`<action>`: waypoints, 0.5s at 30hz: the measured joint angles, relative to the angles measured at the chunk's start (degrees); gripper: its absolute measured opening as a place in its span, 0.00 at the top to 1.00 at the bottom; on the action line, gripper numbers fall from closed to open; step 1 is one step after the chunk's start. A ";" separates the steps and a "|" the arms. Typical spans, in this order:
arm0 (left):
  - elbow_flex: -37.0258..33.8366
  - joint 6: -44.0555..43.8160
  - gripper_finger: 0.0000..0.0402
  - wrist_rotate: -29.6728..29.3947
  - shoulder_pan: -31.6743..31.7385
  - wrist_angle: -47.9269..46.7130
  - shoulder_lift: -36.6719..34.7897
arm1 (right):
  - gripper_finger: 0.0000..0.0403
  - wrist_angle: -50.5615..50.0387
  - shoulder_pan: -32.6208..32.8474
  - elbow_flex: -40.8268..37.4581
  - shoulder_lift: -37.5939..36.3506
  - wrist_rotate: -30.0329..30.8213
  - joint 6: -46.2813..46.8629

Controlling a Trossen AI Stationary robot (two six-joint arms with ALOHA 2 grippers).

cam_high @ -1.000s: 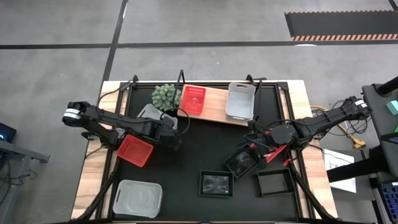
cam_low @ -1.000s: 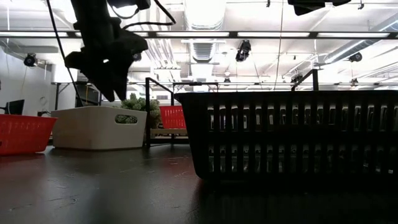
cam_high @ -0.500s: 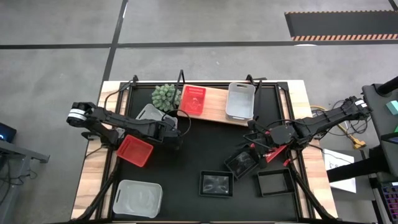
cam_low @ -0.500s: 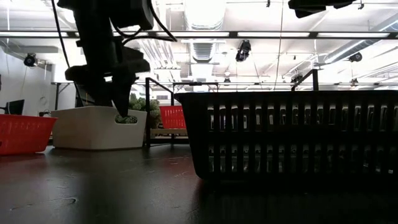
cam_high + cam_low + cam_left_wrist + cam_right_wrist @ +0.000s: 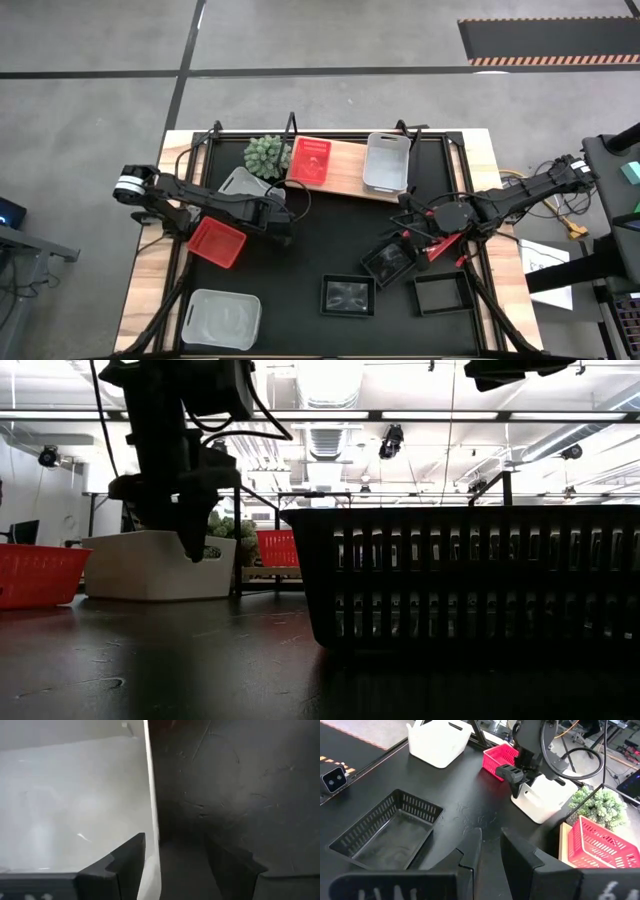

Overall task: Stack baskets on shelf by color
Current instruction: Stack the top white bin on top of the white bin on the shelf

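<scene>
My left gripper is open over the right wall of a white basket that stands on the black mat beside the plant. In the left wrist view one finger is inside the basket and the other outside. On the wooden shelf sit a red basket and a white basket. A second red basket and another white one lie near-left. My right gripper hovers open above the mat, by a black basket. My left gripper straddles the top edge of the white basket's right wall from above, fingers pointing down, one inside and one outside. The outer finger stands clear of the wall. Whether the inner finger touches it, I cannot tell. The basket rests flat on the mat.
Two more black baskets lie at the near edge; one fills the low view's foreground. The green plant stands at the shelf's left end. Bare mat lies between the arms. A black frame surrounds the table.
My left gripper has come down and a little toward the table's right, from above the white basket to its right wall, so that the fingers now stand on either side of the rim. The baskets and my right arm have kept still.
</scene>
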 joint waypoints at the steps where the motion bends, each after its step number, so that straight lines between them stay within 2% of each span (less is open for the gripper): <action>1: 0.00 0.00 0.54 0.09 0.02 0.02 0.00 | 0.85 0.00 0.01 0.00 0.00 0.00 0.00; 6: 0.00 0.50 0.62 1.29 -0.07 0.06 0.00 | 0.85 0.02 0.00 0.00 0.00 0.00 0.00; 15: 0.00 1.75 0.83 1.96 -0.44 0.10 0.00 | 0.85 0.04 0.01 0.00 0.00 0.00 0.00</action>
